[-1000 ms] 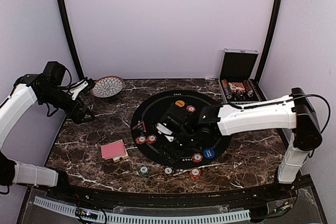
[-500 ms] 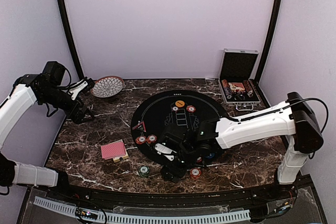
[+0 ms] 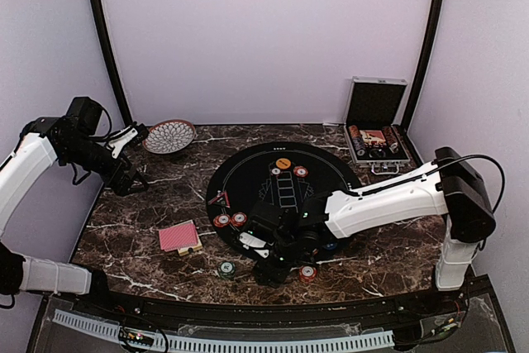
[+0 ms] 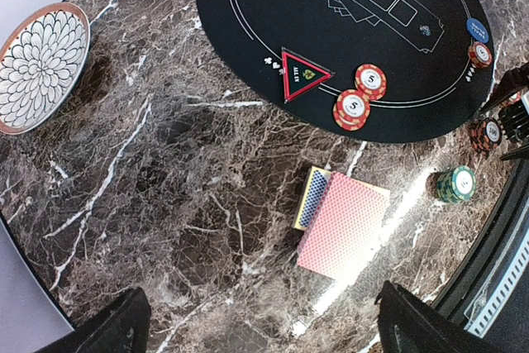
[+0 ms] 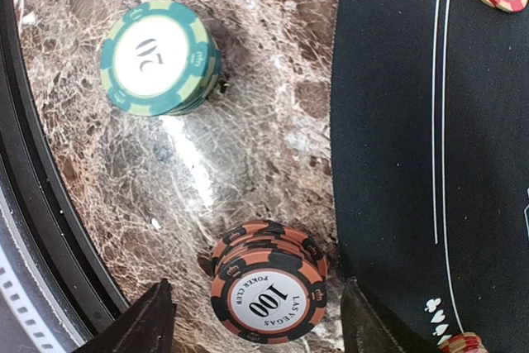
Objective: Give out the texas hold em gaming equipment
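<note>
Here, the left pincer (image 4: 263, 326) hangs wide apart and empty, well left of the black mat (image 3: 244, 167). The red-backed cards (image 4: 343, 222) lie on the counter (image 4: 165, 163) just left of the mat, and a green chip stack (image 5: 157, 59) sits off its near edge. The right pincer (image 5: 258, 307) is apart, straddling an orange chip stack (image 5: 269, 291) beside the mat's rim. That stack looks uneven. An off-centre squeeze would likely topple it, or a finger could snag the mat.
</note>
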Robot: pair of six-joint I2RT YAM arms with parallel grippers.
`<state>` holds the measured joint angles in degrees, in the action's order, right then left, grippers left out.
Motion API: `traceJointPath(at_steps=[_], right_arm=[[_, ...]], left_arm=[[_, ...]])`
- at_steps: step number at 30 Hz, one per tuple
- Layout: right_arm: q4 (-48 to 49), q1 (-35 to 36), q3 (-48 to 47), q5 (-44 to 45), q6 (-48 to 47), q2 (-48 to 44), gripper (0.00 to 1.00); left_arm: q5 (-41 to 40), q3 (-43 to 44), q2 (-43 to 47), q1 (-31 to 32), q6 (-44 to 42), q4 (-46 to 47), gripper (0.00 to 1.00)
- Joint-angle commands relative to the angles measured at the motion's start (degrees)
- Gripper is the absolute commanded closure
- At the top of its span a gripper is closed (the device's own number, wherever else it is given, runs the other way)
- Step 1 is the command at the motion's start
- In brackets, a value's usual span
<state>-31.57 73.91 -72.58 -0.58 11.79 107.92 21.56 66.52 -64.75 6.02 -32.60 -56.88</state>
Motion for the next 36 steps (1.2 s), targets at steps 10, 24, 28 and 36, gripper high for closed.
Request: traceJointPath(at_steps=[10,24,28,36], right_arm=[[0.4,0.5,-1.4,0.1,-0.4,0.0,0.49],[-0.2,0.6,-1.6,0.4,-0.5,-0.2,0.7],[-0.2,0.6,-1.5,0.4,-0.5,-0.1,0.73],[-1.9,0.6,-3.4,3.4,-0.9,-2.5,0.82]], left_arm=[[0.4,1.1,1.0,0.2,-0.2,-1.5,0.01],[0.2,1.1,1.1,0.1,-0.2,-1.3,0.01],[0.1,1.1,1.2,0.2,-0.2,-1.3,0.01],[0.1,1.1,1.2,0.1,-0.1,-1.2,0.01]])
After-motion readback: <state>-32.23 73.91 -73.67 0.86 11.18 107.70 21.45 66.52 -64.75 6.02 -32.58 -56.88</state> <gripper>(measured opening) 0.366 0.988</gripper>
